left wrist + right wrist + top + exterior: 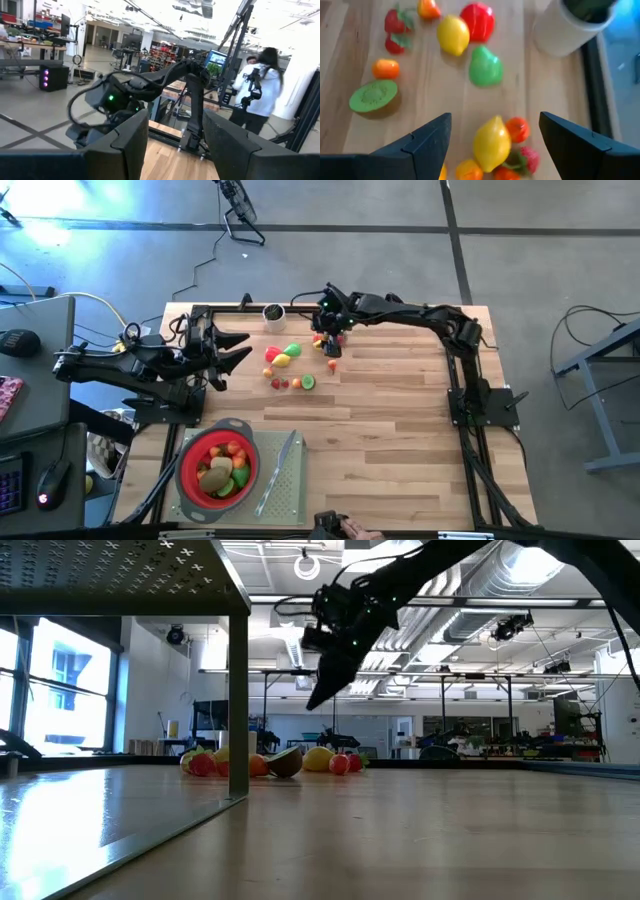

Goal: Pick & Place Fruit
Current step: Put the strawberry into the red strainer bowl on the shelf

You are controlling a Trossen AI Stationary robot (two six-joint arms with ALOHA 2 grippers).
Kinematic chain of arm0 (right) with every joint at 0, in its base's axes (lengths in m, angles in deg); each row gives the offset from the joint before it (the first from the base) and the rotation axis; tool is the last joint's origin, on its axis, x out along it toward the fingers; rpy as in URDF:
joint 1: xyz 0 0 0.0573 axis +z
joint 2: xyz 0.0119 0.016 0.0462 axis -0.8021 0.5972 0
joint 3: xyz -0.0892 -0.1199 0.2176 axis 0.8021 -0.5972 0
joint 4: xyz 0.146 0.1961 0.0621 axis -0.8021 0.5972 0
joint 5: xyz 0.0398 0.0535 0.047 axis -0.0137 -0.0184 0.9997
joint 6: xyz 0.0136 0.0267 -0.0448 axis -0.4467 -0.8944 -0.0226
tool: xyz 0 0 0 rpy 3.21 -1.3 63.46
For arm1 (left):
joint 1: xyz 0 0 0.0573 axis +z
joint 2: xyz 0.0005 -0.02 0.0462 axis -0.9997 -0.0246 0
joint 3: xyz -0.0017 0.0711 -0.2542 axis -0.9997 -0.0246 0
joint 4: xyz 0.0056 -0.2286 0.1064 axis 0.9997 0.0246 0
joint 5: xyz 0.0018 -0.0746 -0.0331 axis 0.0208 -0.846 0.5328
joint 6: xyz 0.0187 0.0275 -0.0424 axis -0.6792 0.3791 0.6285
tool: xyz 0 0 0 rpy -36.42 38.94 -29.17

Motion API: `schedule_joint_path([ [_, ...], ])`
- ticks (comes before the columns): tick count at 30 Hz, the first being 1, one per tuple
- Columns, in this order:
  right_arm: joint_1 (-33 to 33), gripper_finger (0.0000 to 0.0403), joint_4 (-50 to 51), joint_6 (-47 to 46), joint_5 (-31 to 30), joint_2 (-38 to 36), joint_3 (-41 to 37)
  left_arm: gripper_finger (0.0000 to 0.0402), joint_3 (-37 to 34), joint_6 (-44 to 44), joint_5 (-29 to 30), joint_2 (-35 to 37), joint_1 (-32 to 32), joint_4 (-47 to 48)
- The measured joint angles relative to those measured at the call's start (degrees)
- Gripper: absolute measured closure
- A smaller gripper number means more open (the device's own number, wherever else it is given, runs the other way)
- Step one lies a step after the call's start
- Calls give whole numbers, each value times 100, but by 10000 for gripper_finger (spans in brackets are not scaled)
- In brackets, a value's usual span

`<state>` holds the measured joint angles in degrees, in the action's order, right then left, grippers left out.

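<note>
Small toy fruits lie loose on the far middle of the wooden table: a yellow lemon (491, 142), an orange piece (517, 129) and a strawberry (527, 159) in one cluster (330, 345). To the left of them lie a green pear (486, 67), a second lemon (453, 35), a red apple (478, 21) and a green kiwi half (373, 96). My right gripper (495, 119) hangs open above the first cluster, slanting down and touching nothing. My left gripper (245, 347) waits open at the table's left side, raised and pointing about level.
A red strainer (218, 465) holding several fruits sits on a green board (285, 500) at the near left, with a grey knife (278, 470) beside it. A white cup (570, 25) stands by the far edge. A person (262, 85) stands beyond the table.
</note>
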<state>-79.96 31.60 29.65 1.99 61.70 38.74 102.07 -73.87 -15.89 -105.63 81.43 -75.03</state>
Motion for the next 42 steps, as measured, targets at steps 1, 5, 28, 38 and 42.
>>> schedule_joint_path([
  [1, -13, 109, 102, -26, -1, 104, 68, 220, 0, 0, 18, 0, 1, -2],
  [5, -124, 109, 403, 2, -243, 353, 126, 220, 0, 0, 20, 0, 2, -11],
  [28, -626, 191, 986, 262, -9, 320, -98, 220, 7, 1, 57, 2, 0, 319],
  [38, -876, 191, 915, 537, -274, 320, -296, 220, 7, 2, 58, 2, 0, 316],
  [42, -882, 191, 814, 537, -16, 320, -296, 220, 7, 12, 57, 2, 1, 313],
])
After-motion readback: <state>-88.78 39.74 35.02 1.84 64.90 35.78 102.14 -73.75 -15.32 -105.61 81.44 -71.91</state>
